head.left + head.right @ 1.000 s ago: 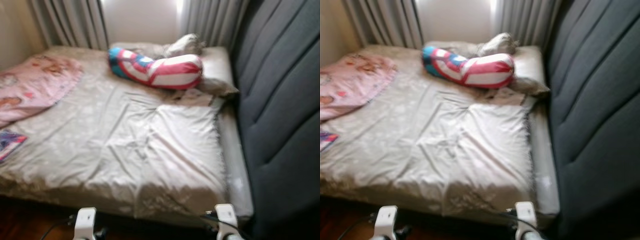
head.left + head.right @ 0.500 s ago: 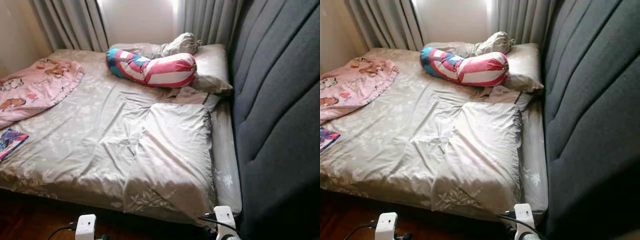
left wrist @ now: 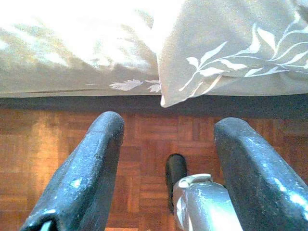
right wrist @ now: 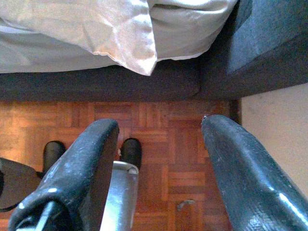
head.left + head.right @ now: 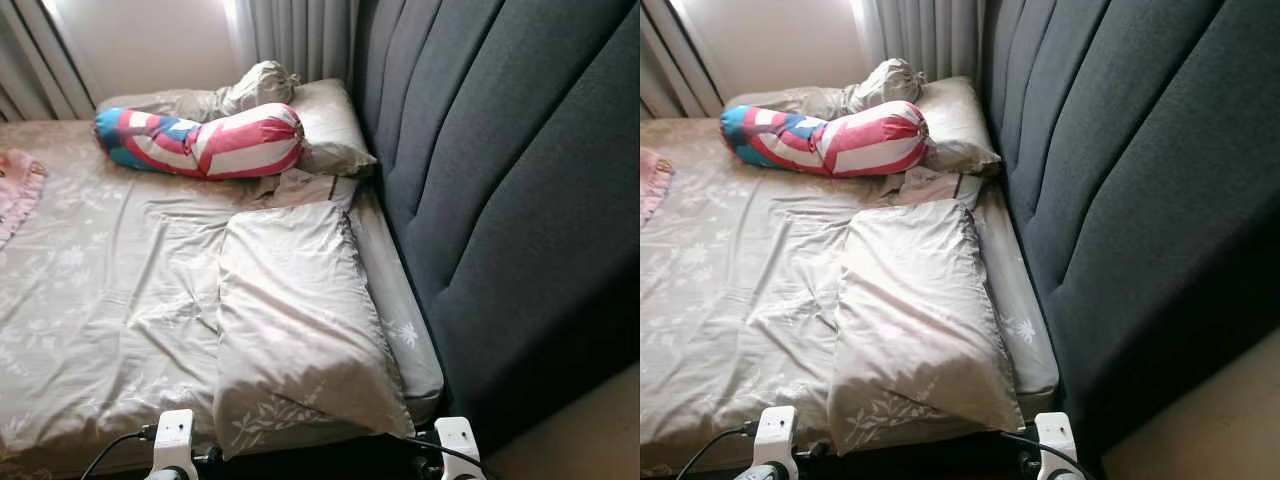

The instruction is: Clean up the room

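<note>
- Landmark taken: the bed [image 5: 120, 290], covered by a beige leaf-print sheet, seen from its near edge.
- A pink blanket [image 5: 18, 185] is seen at the bed's far-left edge, cut off by the frame.
- Grey curtains [image 5: 300, 40] are hung behind the bed's far end, with a bright window gap beside them.
- A striped bolster [image 5: 205, 142] in red, white and blue is laid across the bed near its head corner.
- A crumpled grey cloth [image 5: 255, 88] is bunched just behind the bolster, on a beige pillow [image 5: 325, 125] set against the headboard.
- A second, larger pillow [image 5: 295, 320] in matching leaf print is laid on the bed's near right part; its corner overhangs the bed's edge.
- A dark grey padded headboard [image 5: 500, 200] is stood along the bed's right side.
- The left gripper [image 3: 168, 159] is held low in front of the bed's near edge, over wooden parquet floor [image 3: 144, 139]; its fingers [image 3: 91, 163] are spread apart, nothing between them.
- The right gripper [image 4: 161, 168] is held low by the bed's near right corner, below the overhanging pillow corner; its fingers [image 4: 231, 163] are likewise parted and empty.
</note>
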You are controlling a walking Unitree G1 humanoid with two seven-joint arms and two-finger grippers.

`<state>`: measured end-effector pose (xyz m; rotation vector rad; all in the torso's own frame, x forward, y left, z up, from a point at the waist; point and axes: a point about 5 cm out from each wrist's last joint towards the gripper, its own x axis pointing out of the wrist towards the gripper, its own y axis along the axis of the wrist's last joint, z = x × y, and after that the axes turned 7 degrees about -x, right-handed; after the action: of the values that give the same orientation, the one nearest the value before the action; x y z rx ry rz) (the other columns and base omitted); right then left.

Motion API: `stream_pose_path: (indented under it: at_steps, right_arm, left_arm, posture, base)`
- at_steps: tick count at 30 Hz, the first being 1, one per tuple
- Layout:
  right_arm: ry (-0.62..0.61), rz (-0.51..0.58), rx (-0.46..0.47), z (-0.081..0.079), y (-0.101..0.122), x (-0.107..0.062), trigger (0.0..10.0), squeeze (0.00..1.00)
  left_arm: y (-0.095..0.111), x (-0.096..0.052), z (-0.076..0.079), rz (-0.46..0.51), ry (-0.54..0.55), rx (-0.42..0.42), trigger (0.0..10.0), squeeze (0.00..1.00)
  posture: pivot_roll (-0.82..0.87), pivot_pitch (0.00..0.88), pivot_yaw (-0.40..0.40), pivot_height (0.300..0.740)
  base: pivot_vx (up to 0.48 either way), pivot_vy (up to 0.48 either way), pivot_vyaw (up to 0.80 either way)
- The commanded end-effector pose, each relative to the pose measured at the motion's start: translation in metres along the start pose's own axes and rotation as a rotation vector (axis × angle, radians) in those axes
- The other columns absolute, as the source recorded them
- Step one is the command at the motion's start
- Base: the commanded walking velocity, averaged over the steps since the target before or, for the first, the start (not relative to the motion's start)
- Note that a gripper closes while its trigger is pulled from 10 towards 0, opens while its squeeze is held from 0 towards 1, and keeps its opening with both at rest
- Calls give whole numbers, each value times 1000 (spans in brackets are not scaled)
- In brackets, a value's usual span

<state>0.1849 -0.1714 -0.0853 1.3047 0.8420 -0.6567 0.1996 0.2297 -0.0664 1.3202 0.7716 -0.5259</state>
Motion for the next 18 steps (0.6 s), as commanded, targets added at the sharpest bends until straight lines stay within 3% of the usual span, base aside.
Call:
stream_pose_path:
  at_steps: [1,18]
  right_arm:
    - [10,30,-1,-4,8,1,10000,0]
    - [11,40,5,-5,11,2,10000,0]
  left_arm:
    - [-13,-4,-8,-45,26,1,10000,0]
    - [-10,-3,-8,-25,29,-9,10000,0]
  posture:
    - [22,0,-20,740]
    - [14,0,-15,740]
  base:
    - [0,0,0]
    - [0,0,0]
